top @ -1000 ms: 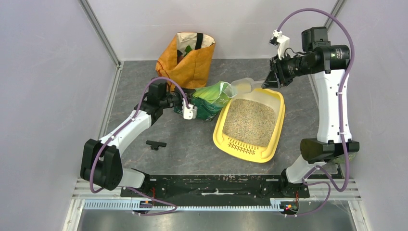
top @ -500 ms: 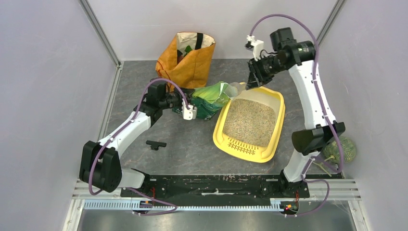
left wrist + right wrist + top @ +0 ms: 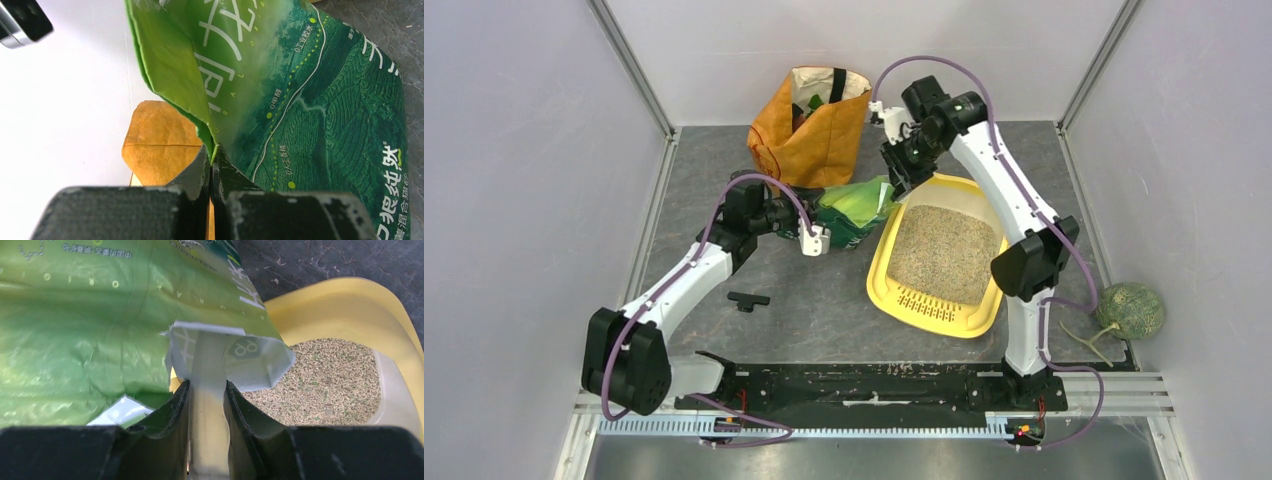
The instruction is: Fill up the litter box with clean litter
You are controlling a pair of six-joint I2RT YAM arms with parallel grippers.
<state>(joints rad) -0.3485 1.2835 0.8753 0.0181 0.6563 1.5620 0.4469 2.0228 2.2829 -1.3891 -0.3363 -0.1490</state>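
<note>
The yellow litter box [image 3: 879, 268] lies at centre right, holding beige clean litter [image 3: 944, 252]. Left of its far end sits the green printed litter bag [image 3: 854, 205]. My left gripper [image 3: 822, 232] is shut on the bag's edge; the wrist view shows the thin green film [image 3: 310, 110] pinched between the closed left gripper [image 3: 212, 155]. My right gripper [image 3: 902, 175] hovers at the bag's mouth, shut on the pale handle of a translucent scoop [image 3: 206, 415], whose head is hidden inside the bag [image 3: 80, 315]. The box [image 3: 345, 305] and litter [image 3: 330, 385] show beyond it.
An orange shopping bag [image 3: 812, 125] stands at the back, just behind the green bag. A small black clip [image 3: 748, 299] lies on the grey tabletop left of centre. A green melon [image 3: 1130, 309] rests at the right wall. Enclosure walls close in on both sides.
My right arm has swung left from the box's far right corner, carrying the scoop into the green bag's mouth. The left arm has kept its grip, almost still.
</note>
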